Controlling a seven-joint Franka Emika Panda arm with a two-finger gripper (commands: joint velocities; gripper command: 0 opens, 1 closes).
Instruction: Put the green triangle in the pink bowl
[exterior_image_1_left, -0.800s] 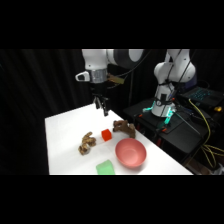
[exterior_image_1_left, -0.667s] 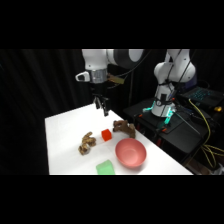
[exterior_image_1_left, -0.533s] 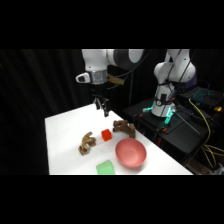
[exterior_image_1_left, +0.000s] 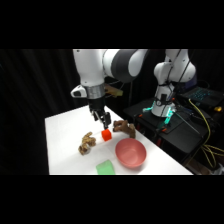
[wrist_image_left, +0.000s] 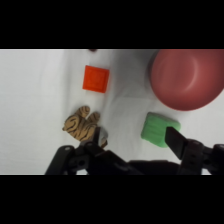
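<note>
The green triangle (exterior_image_1_left: 105, 167) is a small flat bright-green block lying near the table's front edge, just left of the pink bowl (exterior_image_1_left: 131, 152). My gripper (exterior_image_1_left: 103, 119) hangs above the table behind both, close over a red-orange cube (exterior_image_1_left: 106, 135). In the wrist view the green triangle (wrist_image_left: 159, 128) lies just below the pink bowl (wrist_image_left: 187, 80) and beside my right finger (wrist_image_left: 175, 138). The gripper (wrist_image_left: 135, 140) is open and holds nothing.
A striped brown figure (wrist_image_left: 82, 126) lies by my left finger, with the red-orange cube (wrist_image_left: 96, 79) beyond it. Another brown lumpy figure (exterior_image_1_left: 124, 128) sits behind the bowl. The arm's base (exterior_image_1_left: 165, 95) and a black stand with cables are at the right.
The gripper has come down a little toward the table, near the red-orange cube. The objects have not moved.
</note>
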